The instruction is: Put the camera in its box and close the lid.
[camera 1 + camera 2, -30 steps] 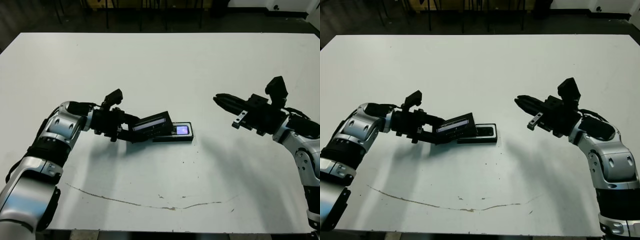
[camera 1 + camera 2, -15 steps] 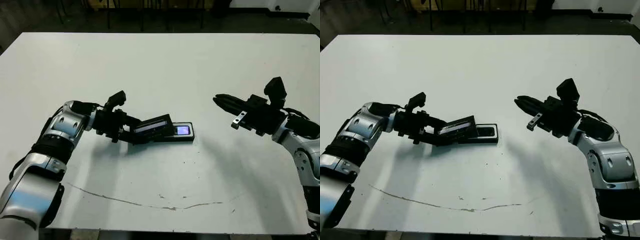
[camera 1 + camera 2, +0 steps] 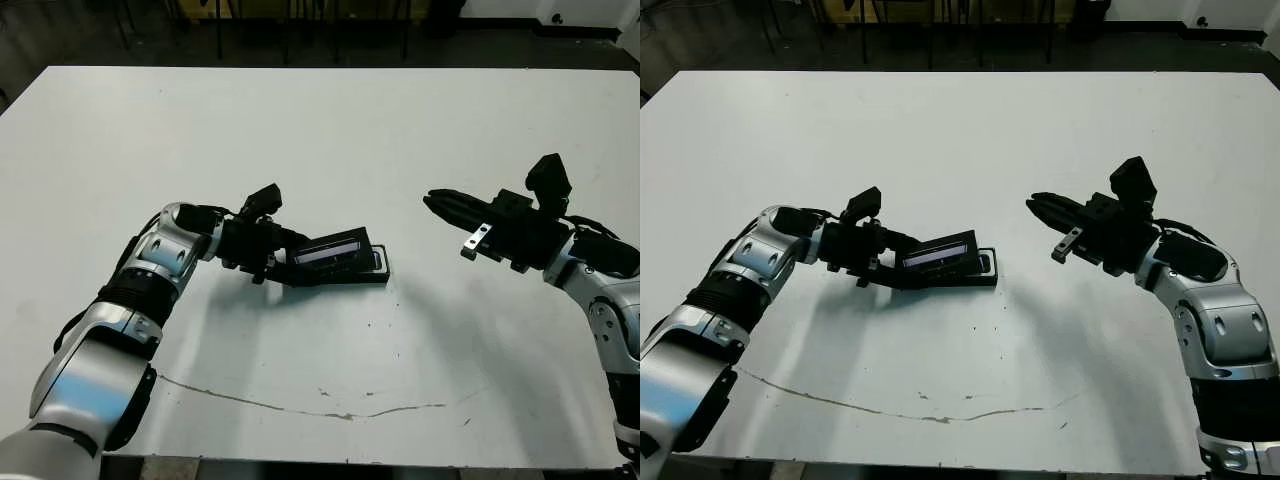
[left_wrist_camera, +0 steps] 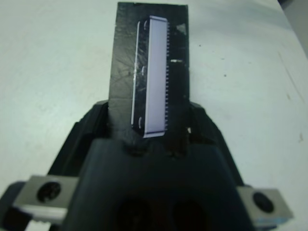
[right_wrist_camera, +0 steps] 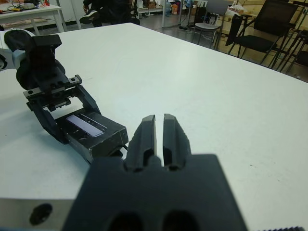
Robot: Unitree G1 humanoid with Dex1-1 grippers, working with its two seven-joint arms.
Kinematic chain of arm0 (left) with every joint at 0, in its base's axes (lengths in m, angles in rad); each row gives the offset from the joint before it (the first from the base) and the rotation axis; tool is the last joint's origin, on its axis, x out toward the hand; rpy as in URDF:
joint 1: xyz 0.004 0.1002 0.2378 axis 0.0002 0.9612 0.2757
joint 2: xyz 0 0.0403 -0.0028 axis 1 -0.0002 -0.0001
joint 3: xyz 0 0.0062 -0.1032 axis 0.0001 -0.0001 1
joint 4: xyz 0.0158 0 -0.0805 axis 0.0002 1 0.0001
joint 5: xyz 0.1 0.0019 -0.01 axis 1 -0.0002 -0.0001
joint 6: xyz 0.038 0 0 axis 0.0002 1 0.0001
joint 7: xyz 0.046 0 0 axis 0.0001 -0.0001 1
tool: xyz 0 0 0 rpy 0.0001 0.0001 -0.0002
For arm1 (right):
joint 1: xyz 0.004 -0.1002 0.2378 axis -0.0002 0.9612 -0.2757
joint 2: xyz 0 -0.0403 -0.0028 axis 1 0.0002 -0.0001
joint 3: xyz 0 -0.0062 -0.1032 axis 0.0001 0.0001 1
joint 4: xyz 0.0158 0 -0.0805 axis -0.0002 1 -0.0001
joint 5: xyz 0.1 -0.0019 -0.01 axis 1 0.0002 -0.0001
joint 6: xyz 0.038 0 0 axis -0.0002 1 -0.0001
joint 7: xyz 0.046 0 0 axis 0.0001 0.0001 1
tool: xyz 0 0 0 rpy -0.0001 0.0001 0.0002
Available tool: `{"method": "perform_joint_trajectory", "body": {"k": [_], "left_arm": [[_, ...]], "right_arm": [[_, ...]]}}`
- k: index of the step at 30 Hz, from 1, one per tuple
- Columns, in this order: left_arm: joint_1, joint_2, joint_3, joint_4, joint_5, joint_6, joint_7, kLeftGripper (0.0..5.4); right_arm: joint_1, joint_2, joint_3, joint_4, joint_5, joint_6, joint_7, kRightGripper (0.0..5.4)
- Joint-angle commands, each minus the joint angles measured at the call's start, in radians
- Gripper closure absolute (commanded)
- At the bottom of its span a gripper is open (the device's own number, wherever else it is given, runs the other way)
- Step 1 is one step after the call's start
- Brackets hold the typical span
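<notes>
White table (image 3: 330, 140), lid (image 3: 330, 253) in left gripper (image 3: 285, 262).

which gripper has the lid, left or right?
The left gripper: it is shut on the lid, holding it tilted over the box. The right gripper hangs apart above the table, fingers together, holding nothing.

A broad white table (image 3: 330, 130) fills the scene, its near part marked by a thin dark wavy scratch (image 3: 300, 405). Beyond its far edge stand dark office chairs (image 5: 269, 24) on a dim floor.
</notes>
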Motion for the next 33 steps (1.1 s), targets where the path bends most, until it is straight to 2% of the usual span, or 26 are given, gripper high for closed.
{"method": "perform_joint_trajectory", "body": {"k": [1,10,19,21,25,33], "left_arm": [[0.014,-0.032,-0.036,0.031,0.034,0.038,-0.01,2.64],[-0.021,-0.081,-0.053,0.064,0.051,0.078,-0.02,2.64],[-0.068,-0.123,-0.077,0.102,0.088,0.058,-0.025,2.64],[-0.073,-0.124,-0.084,0.103,0.098,0.068,-0.027,2.64],[-0.08,-0.118,-0.1,0.099,0.119,0.074,-0.042,2.64],[-0.094,-0.063,-0.187,0.014,0.188,0.079,-0.096,2.64]], "right_arm": [[0.012,-0.013,0.0,0.014,-0.003,-0.001,0.012,5.4],[0.02,-0.018,-0.012,0.007,-0.003,-0.003,0.016,5.4],[0.024,-0.02,-0.014,-0.005,-0.003,-0.002,0.013,5.4],[0.026,-0.018,-0.016,-0.003,-0.002,0.002,0.008,5.4],[0.027,-0.004,-0.018,0.027,0.003,-0.041,0.027,5.4],[0.032,-0.003,-0.015,0.021,-0.005,-0.039,0.013,5.4]]}}
